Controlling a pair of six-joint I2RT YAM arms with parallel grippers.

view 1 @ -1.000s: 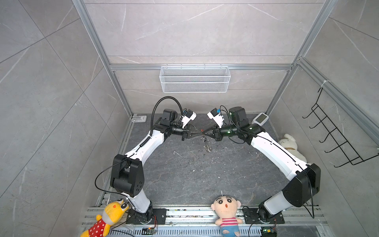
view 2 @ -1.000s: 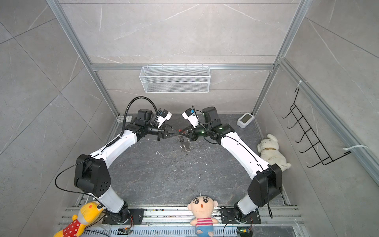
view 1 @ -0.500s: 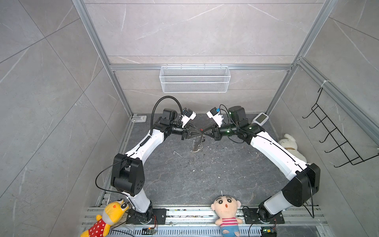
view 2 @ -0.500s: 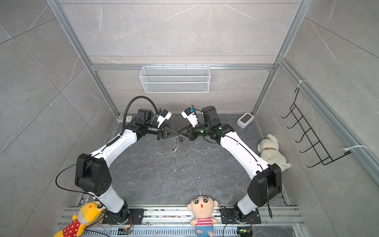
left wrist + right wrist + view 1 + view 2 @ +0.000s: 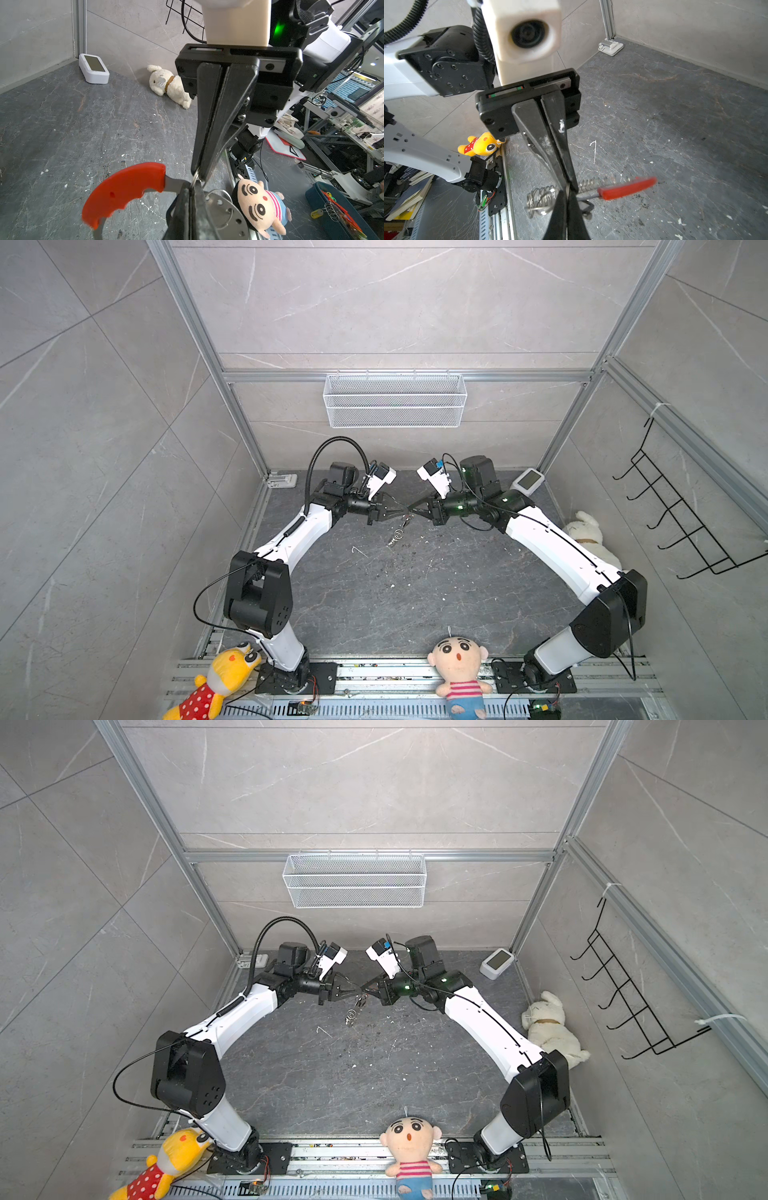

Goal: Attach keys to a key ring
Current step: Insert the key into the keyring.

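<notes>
My left gripper (image 5: 404, 512) and right gripper (image 5: 414, 511) meet tip to tip above the back middle of the dark table (image 5: 415, 605); both top views show this. Both are shut, pinching one small silver ring (image 5: 195, 178) of the key ring. The key ring (image 5: 398, 533) hangs below the tips. Its red curved strip (image 5: 124, 191) and its grey band (image 5: 225, 207) with holes show in the left wrist view. The right wrist view shows the red strip (image 5: 627, 188) and a bunch of silver rings (image 5: 540, 199). The key, a black oblong fob (image 5: 587, 206), hangs close behind the right gripper (image 5: 567, 192); what holds it is hidden.
A boy doll (image 5: 457, 664) and a yellow plush (image 5: 224, 680) lie at the front rail. A white plush dog (image 5: 588, 537) and a small white device (image 5: 528, 481) sit at the right. A wire basket (image 5: 395, 402) hangs on the back wall, a hook rack (image 5: 673, 522) on the right wall.
The hanging key ring has swung to the left under the fingertips. Both arms have stayed nearly where they were, tips still together.
</notes>
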